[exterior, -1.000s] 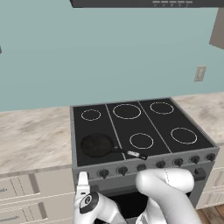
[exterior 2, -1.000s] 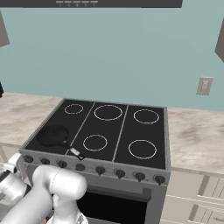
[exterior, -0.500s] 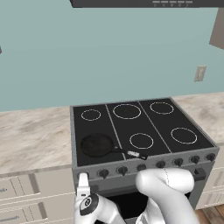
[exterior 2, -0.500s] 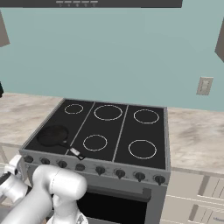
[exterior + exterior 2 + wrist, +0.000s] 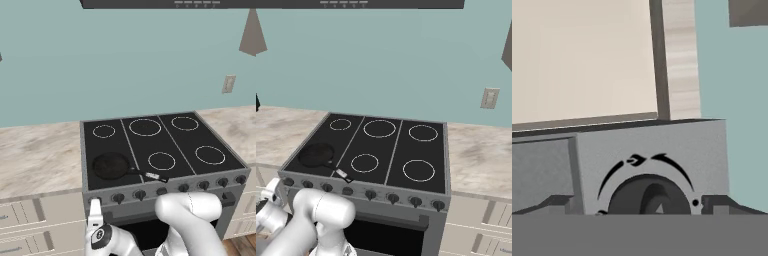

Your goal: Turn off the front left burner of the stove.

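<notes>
At the stove's [image 5: 165,202] left edge, the claw [image 5: 637,206] seemingly straddles a knob [image 5: 651,196], open.

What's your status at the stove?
End effector at leftmost knob, fingers straddling it, grip unclear. Pan on front left burner. Nothing in the way.

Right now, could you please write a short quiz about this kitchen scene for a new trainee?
1. True or false: the frying pan sits on the front left burner of the stove.
2. What faces the claw in the hand view? A) a cupboard handle B) a round dark knob C) the pan handle
3. Fill in: the claw sits in front of the ____ end of the knob row.

Key: 1 true; 2 B; 3 left.
</notes>
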